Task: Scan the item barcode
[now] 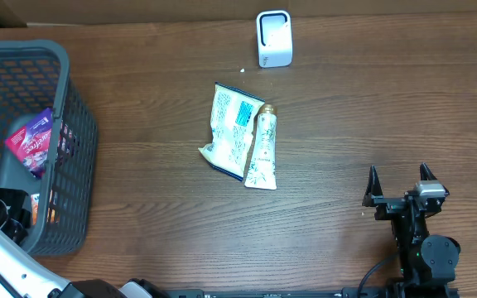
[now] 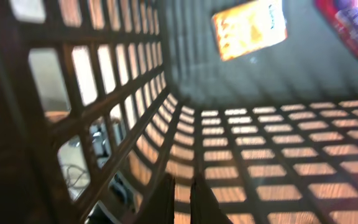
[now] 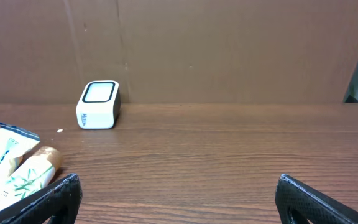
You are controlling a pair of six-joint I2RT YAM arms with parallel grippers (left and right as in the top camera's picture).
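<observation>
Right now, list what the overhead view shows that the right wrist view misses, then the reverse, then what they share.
Only overhead: the grey basket at the table's left, a purple packet inside it, and the full length of the pouch and tube. Only right wrist: the brown wall behind the table face on, and the scanner from its side. Both: the white scanner, the pouch and tube lying side by side, the wood table, and the right gripper, open and empty.
</observation>
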